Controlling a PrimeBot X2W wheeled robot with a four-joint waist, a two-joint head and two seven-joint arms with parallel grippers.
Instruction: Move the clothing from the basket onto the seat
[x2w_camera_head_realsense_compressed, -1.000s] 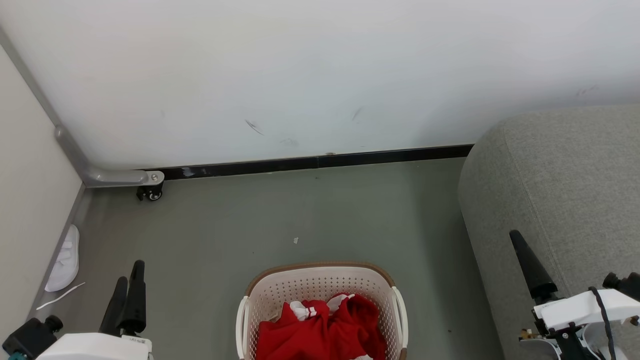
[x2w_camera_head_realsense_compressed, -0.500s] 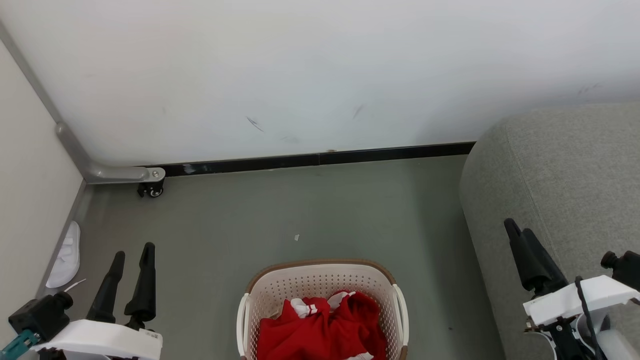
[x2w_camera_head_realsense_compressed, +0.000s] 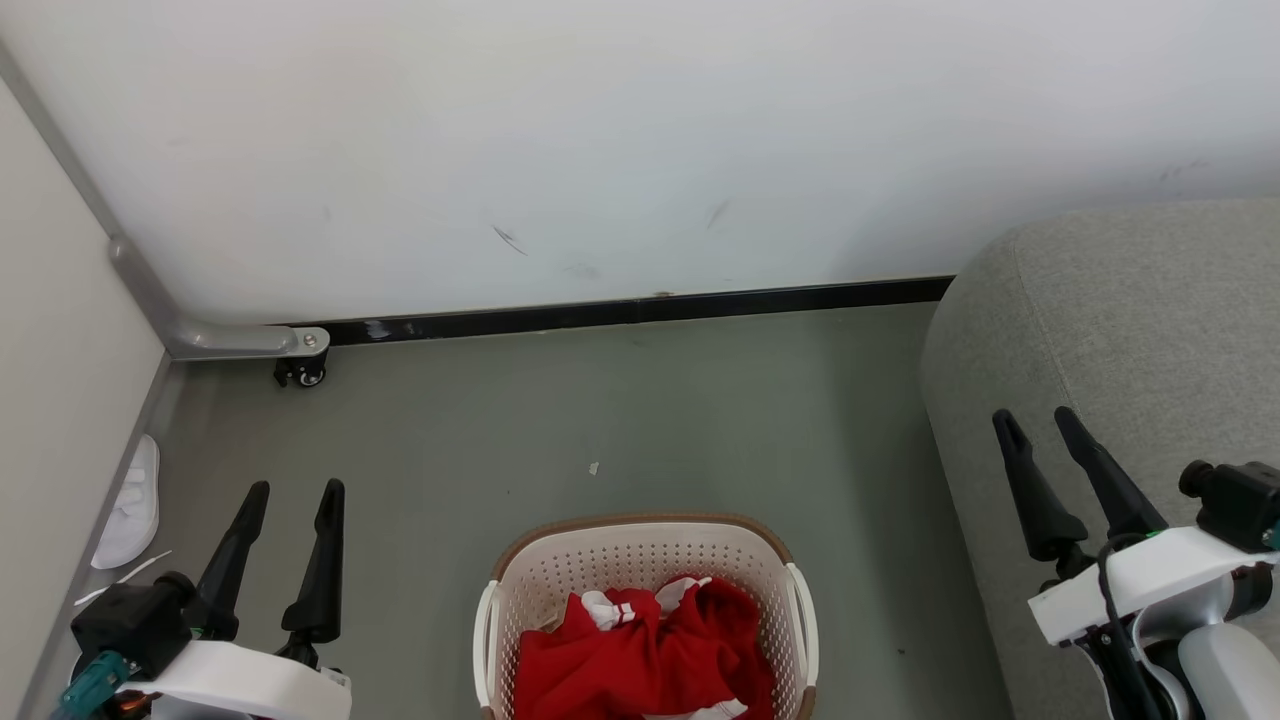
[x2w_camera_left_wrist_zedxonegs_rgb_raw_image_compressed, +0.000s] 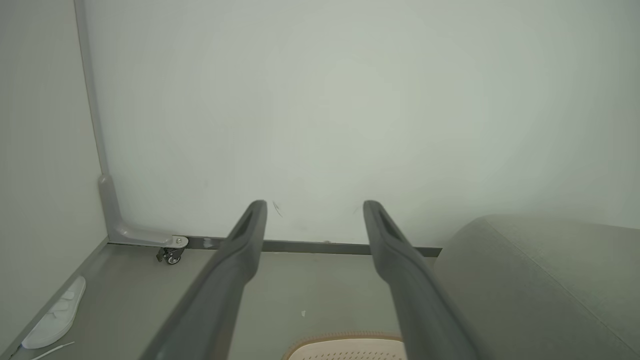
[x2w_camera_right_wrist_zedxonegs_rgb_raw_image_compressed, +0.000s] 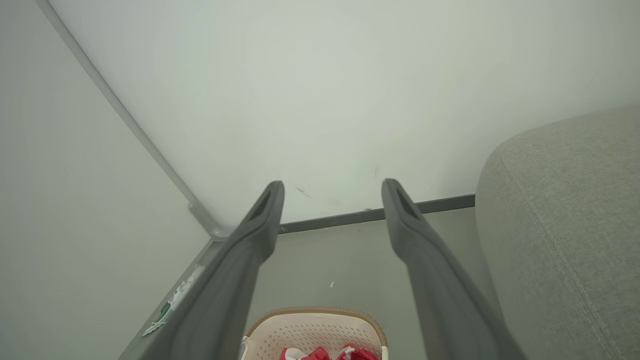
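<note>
Crumpled red clothing (x2w_camera_head_realsense_compressed: 645, 655) with white trim lies inside the cream perforated basket (x2w_camera_head_realsense_compressed: 640, 560), which stands on the floor at the bottom centre of the head view. The basket's brown rim (x2w_camera_left_wrist_zedxonegs_rgb_raw_image_compressed: 345, 339) shows in the left wrist view, and the basket (x2w_camera_right_wrist_zedxonegs_rgb_raw_image_compressed: 315, 330) with a bit of the clothing (x2w_camera_right_wrist_zedxonegs_rgb_raw_image_compressed: 320, 354) shows in the right wrist view. The grey seat (x2w_camera_head_realsense_compressed: 1130, 350) fills the right side. My left gripper (x2w_camera_head_realsense_compressed: 295, 492) is open, left of the basket. My right gripper (x2w_camera_head_realsense_compressed: 1035, 418) is open in front of the seat's side. Both hold nothing.
A white wall with a black baseboard (x2w_camera_head_realsense_compressed: 640, 310) closes the back. A grey metal bracket with a caster wheel (x2w_camera_head_realsense_compressed: 300, 372) sits in the left corner. A white shoe (x2w_camera_head_realsense_compressed: 130, 505) lies along the left wall. A small white scrap (x2w_camera_head_realsense_compressed: 593, 468) lies on the grey-green floor.
Both grippers have risen in the head view and turned so that their two fingers now show spread apart. The camera has shifted slightly.
</note>
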